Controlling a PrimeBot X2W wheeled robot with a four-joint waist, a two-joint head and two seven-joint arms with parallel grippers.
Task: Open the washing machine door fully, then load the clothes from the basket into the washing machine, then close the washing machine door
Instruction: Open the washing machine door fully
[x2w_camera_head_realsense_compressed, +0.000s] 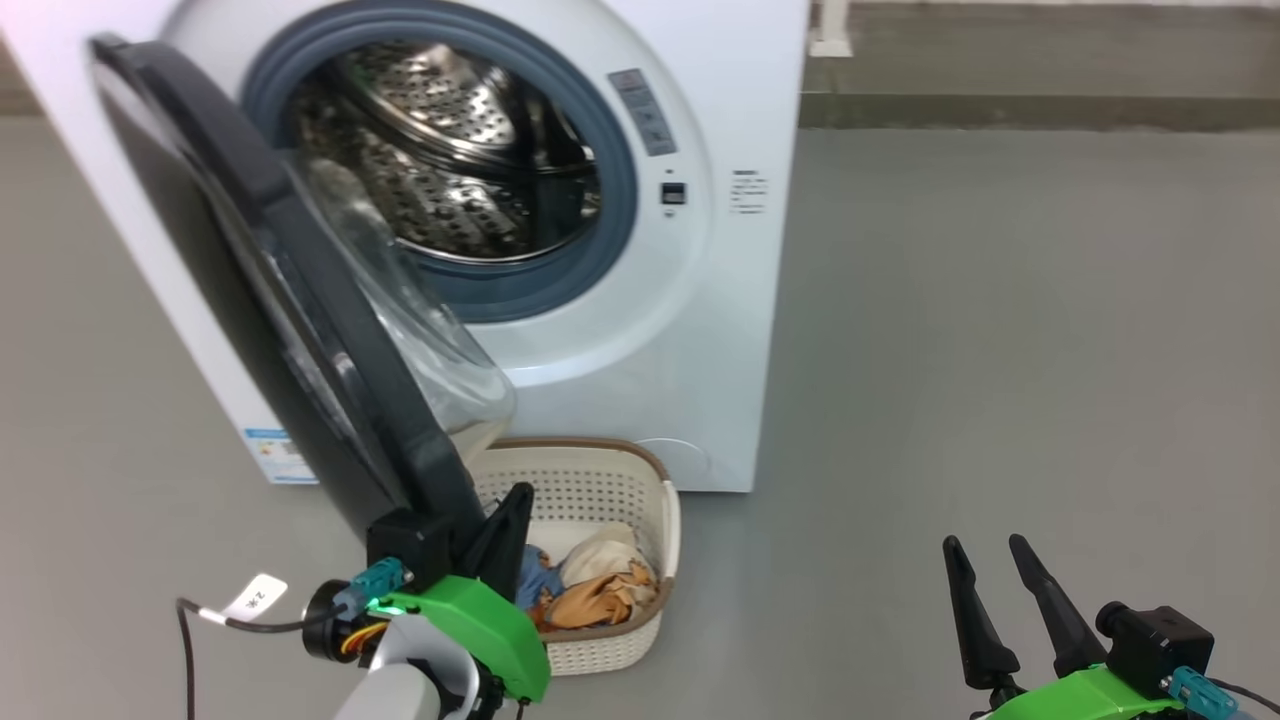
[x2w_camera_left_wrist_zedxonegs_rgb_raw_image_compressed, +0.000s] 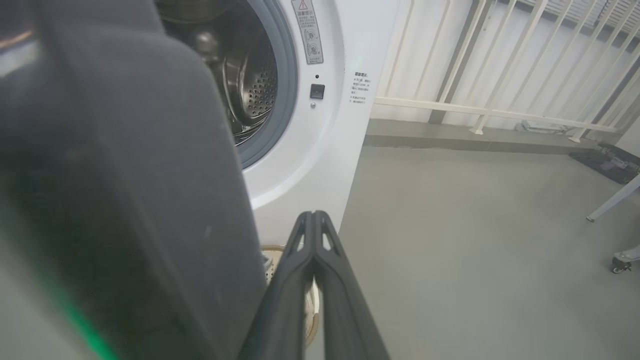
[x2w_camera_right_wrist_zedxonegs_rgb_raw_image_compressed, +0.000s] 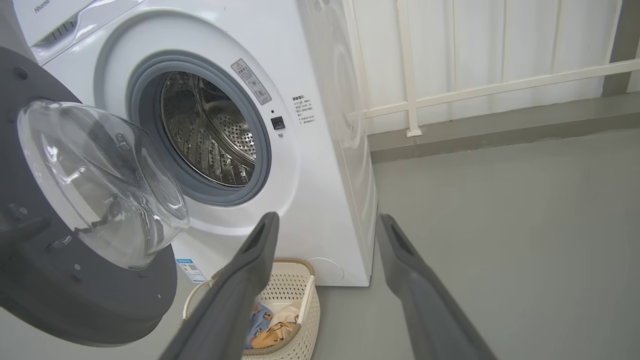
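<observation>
Grey floor is surrounding the washing machine; your closed left end effector is sitting beside the half-open washing machine door, lower left. Push its edge outward; your right end effector is hanging open.

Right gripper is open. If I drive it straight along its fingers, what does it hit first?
Likely the washing machine, low on its front corner away from the open door; the basket sits below that line. Depth is unclear.
</observation>
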